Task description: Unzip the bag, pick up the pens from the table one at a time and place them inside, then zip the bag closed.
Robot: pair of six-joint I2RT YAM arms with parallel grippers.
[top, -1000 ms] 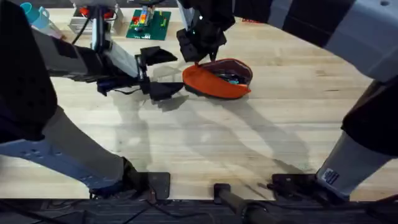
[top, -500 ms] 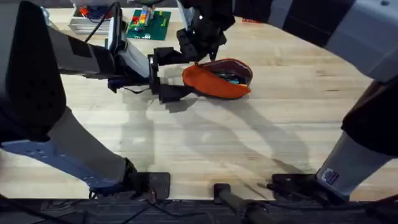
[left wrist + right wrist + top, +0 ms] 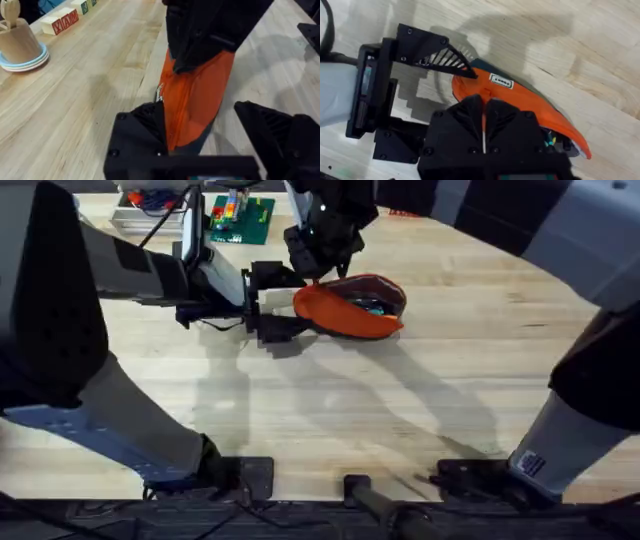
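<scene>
Now the bag (image 3: 350, 308) lies on the counter (image 3: 400, 410), partly unzipped. Spread open, the left hand (image 3: 275, 302) straddles the bag's near-left end. Clamped shut, the right hand (image 3: 318, 262) pinches the zipper on top at that end.

The worktop (image 3: 400, 400), a large surface of light wooden planks with visible grain, is seen to carry an oblong orange fabric pouch with a dark base strip (image 3: 350, 308), which lies on its side with its top gaping open. Beyond the pouch, towards the far edge, a green brick baseplate with coloured bricks (image 3: 240, 218) is set flat. Farther from the pouch along that far edge, a clear tray of small items (image 3: 150, 210) is placed. In the left wrist view, a wooden cup on a pale blue plate (image 3: 19, 44) and lettered wooden blocks (image 3: 64, 21) are seen well apart from the pouch.
</scene>
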